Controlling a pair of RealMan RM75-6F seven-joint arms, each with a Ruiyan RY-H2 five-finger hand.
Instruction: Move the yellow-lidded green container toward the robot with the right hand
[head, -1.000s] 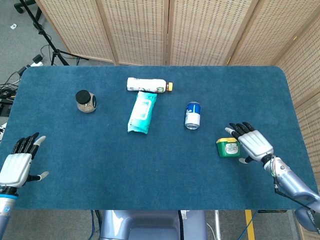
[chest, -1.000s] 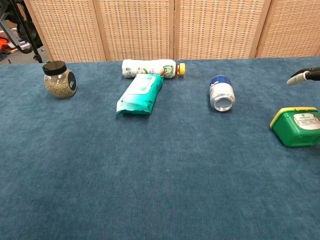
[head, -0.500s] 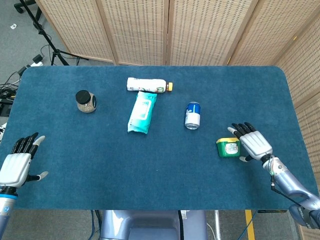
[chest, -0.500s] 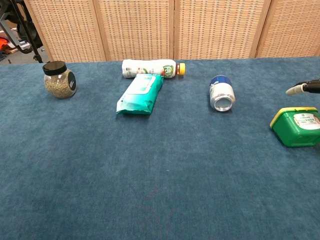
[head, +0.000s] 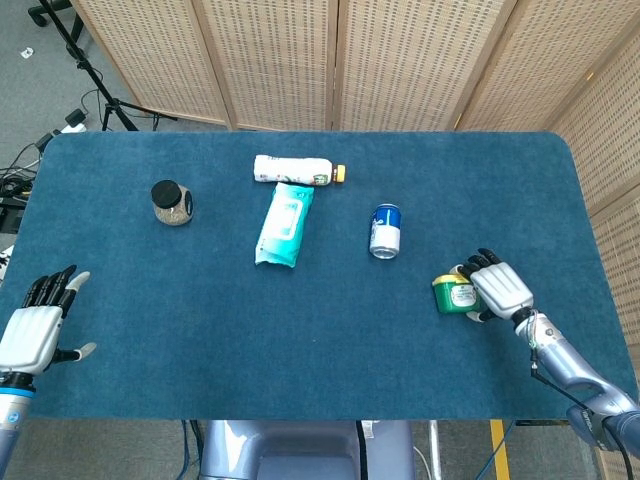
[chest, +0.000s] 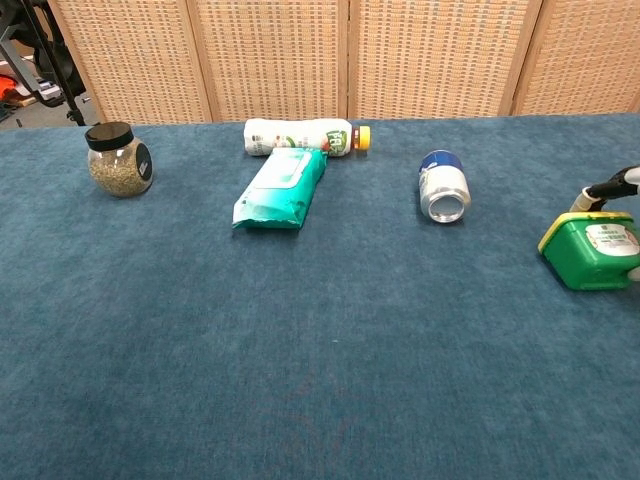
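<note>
The yellow-lidded green container (head: 454, 295) (chest: 596, 251) lies on its side at the right of the blue table (head: 300, 340), lid toward the far side. My right hand (head: 497, 289) wraps it from the right, with fingers over its far side and the thumb on the near side. In the chest view only a fingertip (chest: 604, 192) shows, touching the lid's far edge at the frame's right border. My left hand (head: 35, 330) hovers over the table's front left part, open and holding nothing.
A blue can (head: 385, 231) (chest: 444, 187) lies on its side just left of and beyond the container. Further left are a teal wipes pack (head: 283, 224), a white bottle (head: 295, 170) lying down, and a black-lidded jar (head: 172, 202). Wicker screens stand behind the table.
My right hand has moved down onto the container and its fingers have curled around it. The container has tipped slightly. The left hand has stayed put.
</note>
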